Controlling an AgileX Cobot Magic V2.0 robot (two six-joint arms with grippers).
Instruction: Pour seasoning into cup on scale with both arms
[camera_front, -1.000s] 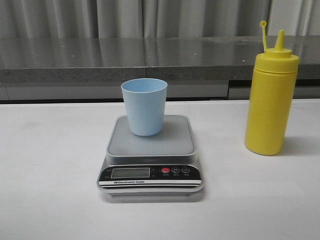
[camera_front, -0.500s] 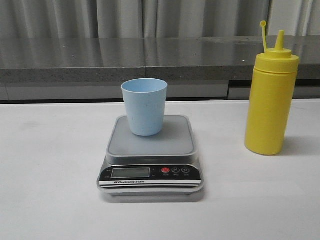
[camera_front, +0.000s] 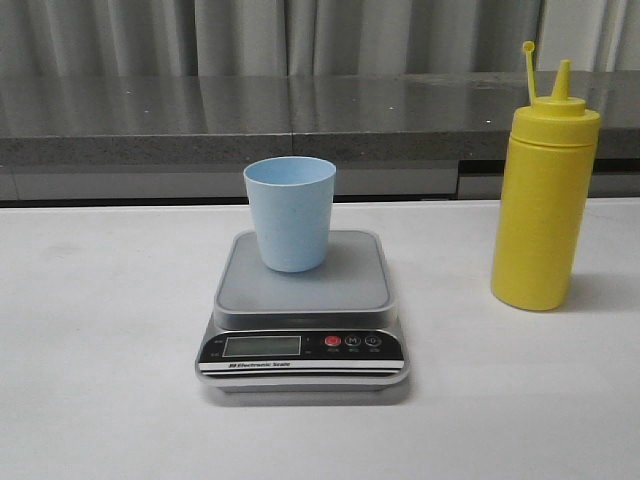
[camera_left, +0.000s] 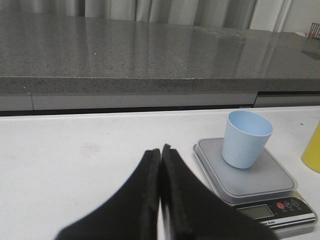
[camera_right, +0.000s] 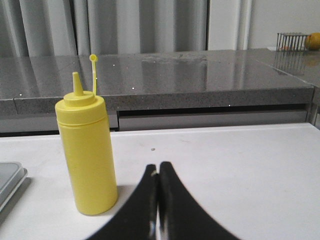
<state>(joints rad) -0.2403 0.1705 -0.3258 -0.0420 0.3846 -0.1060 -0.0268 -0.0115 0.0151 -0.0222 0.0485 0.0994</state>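
So far nothing of the pour itself is under way. The cup (camera_front: 289, 213) stands upright on the rear half of the scale (camera_front: 303, 283) platform, and the scale sits mid-tabletop (camera_front: 100, 380), its black panel turned toward the front edge. As far as the left wrist view shows, the cup looks empty inside. The seasoning (camera_front: 543, 200) stands upright near the right edge of the tabletop, well apart from the scale, with its nozzle bare and the tethered cap sticking up beside it.

Neither arm appears in the front view. The left gripper (camera_left: 160, 150) has its fingers pressed together, holding nothing, with the scale and cup off to one side ahead of it. The right gripper (camera_right: 158, 165) is likewise pressed together and empty, near the bottle but not touching it.

What remains, in my judgement, is everything: spreading the fingers, gripping the bottle, carrying it over the cup, and tipping or squeezing it.
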